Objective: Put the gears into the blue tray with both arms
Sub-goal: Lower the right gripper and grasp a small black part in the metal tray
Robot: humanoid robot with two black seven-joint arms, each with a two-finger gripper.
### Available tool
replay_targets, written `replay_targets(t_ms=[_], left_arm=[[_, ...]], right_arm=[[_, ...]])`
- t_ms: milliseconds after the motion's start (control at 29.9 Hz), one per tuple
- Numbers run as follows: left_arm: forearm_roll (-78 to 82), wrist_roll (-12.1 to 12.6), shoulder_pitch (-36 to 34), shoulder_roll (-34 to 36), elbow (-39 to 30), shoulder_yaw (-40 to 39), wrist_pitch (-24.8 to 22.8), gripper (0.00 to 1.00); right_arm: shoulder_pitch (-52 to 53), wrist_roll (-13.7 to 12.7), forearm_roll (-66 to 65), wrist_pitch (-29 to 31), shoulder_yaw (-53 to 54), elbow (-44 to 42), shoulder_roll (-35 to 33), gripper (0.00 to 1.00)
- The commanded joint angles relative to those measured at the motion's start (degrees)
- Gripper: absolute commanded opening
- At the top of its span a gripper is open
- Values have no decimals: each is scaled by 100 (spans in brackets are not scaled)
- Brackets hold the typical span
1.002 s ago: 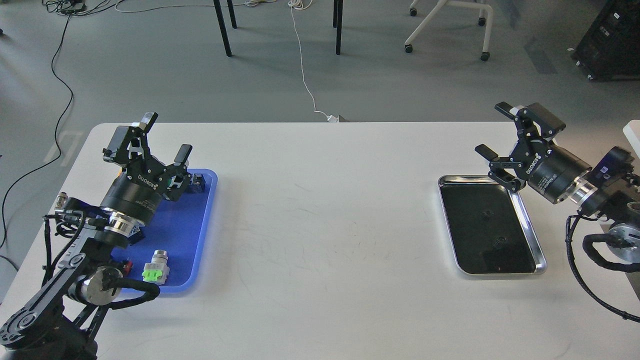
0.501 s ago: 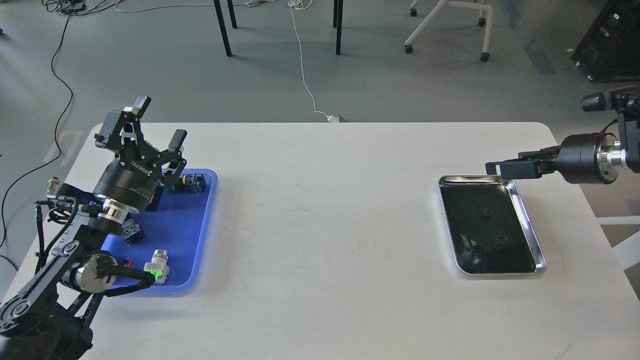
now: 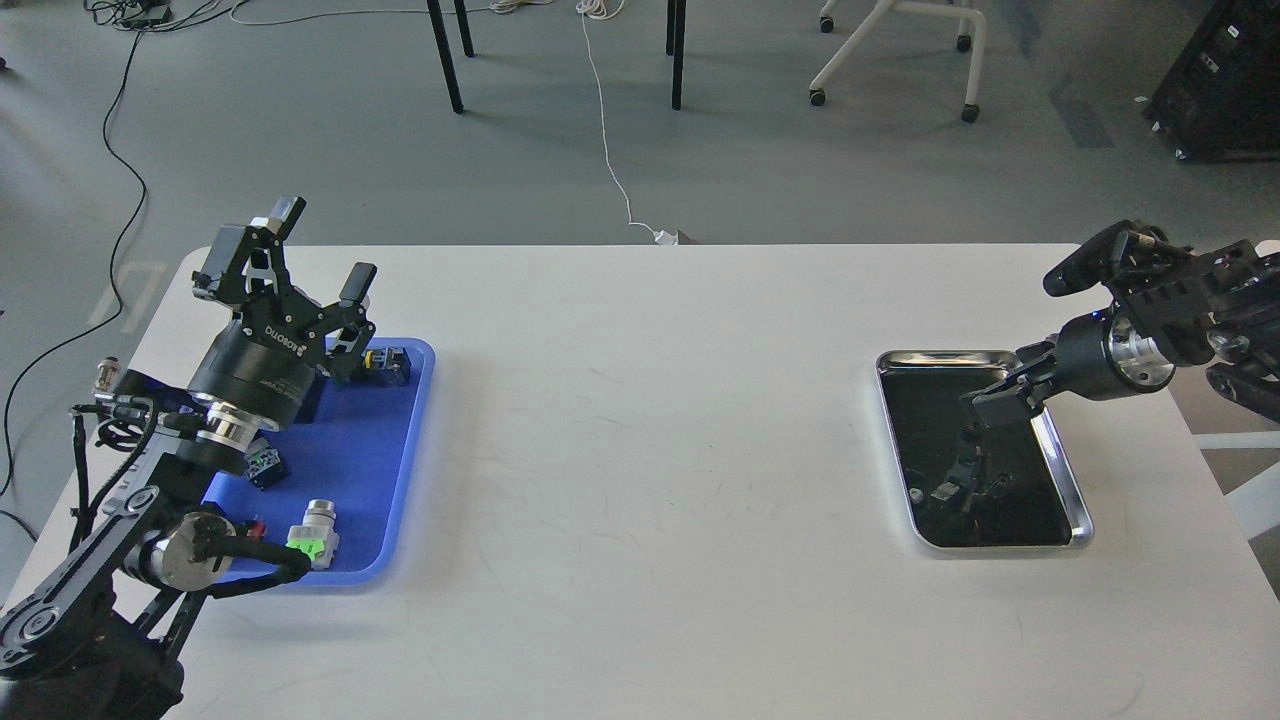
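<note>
Hovering over the far-left corner of the blue tray (image 3: 385, 470), at 9 o'clock on the table (image 3: 650, 450), left gripper (image 3: 318, 250) has its fingers spread wide, nothing held. Right gripper (image 3: 1000, 400) hangs over the far end of the steel tray (image 3: 1070, 490) at 3 o'clock; seen dark and end-on, so can't tell if it's closed. Two gears (image 3: 970, 433) lie apart on the steel tray's black floor. Blue tray carries a green-capped button (image 3: 313, 540) at its near edge and a black switch part (image 3: 392, 364) at the far edge.
</note>
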Motion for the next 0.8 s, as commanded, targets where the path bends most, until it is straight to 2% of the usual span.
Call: replay_targets(t_ms=[0,434,768], left_arm=[[-11,-2,4,1,1,0,-16,98],[-11,-11,4,18,-8,0,-34,98],[-11,-11,39,36,-52,-9,-34,99]], right_arm=[[-132,-1,17,-10,-53,-116,104,73],[-422,-1,25,-19,-61,-362,342,69],[-458,-1,148,-98,-70,-565,579,60]])
